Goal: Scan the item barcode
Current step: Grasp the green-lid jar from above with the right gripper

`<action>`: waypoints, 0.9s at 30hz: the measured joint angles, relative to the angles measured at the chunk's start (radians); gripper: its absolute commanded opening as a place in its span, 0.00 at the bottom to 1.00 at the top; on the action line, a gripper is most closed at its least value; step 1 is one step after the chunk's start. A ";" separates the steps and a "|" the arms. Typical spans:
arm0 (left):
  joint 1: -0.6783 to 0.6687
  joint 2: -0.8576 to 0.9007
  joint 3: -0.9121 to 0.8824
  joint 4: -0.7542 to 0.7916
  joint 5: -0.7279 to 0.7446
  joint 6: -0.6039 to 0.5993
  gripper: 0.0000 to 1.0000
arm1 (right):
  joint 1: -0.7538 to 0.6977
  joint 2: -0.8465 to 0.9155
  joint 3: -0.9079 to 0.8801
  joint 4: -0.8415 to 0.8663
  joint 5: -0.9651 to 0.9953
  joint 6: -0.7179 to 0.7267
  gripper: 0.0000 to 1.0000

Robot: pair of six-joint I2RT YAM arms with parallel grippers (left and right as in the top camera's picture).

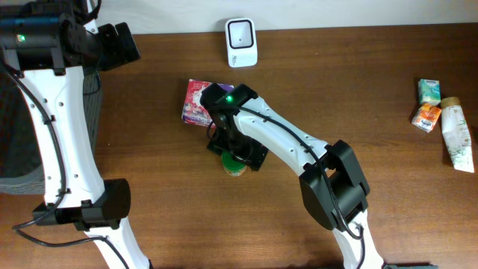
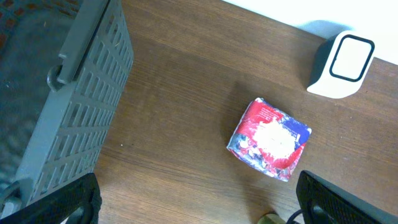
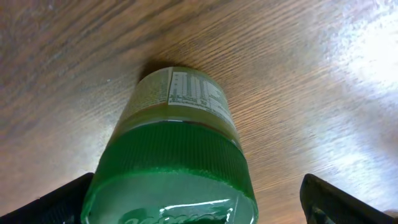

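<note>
A jar with a green lid (image 3: 180, 155) and a printed label stands upright on the wooden table. My right gripper (image 3: 205, 208) is open, one finger on each side of the lid and neither touching it. From overhead the jar (image 1: 235, 167) peeks out below the right gripper (image 1: 236, 153). The white barcode scanner (image 1: 241, 42) stands at the table's far edge. My left gripper (image 2: 199, 208) is open and empty above bare wood, near the red and purple packet (image 2: 268, 138); from overhead the left gripper (image 1: 128, 46) sits at the far left.
The red and purple packet (image 1: 197, 101) lies just behind the right arm. A grey slatted basket (image 2: 68, 106) stands at the left. Two small cartons (image 1: 428, 104) and a tube (image 1: 457, 138) lie at the right edge. The scanner (image 2: 342, 64) shows beyond the packet.
</note>
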 measured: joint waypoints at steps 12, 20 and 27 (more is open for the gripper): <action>0.000 0.000 0.000 0.000 0.000 0.000 0.99 | 0.000 0.000 0.000 0.073 0.000 0.320 0.98; 0.000 0.000 0.000 0.000 0.000 0.000 0.99 | 0.000 0.000 -0.002 0.071 -0.001 0.324 0.80; 0.000 0.000 0.000 0.000 0.000 0.000 0.99 | 0.000 0.000 -0.093 0.084 -0.001 0.325 0.71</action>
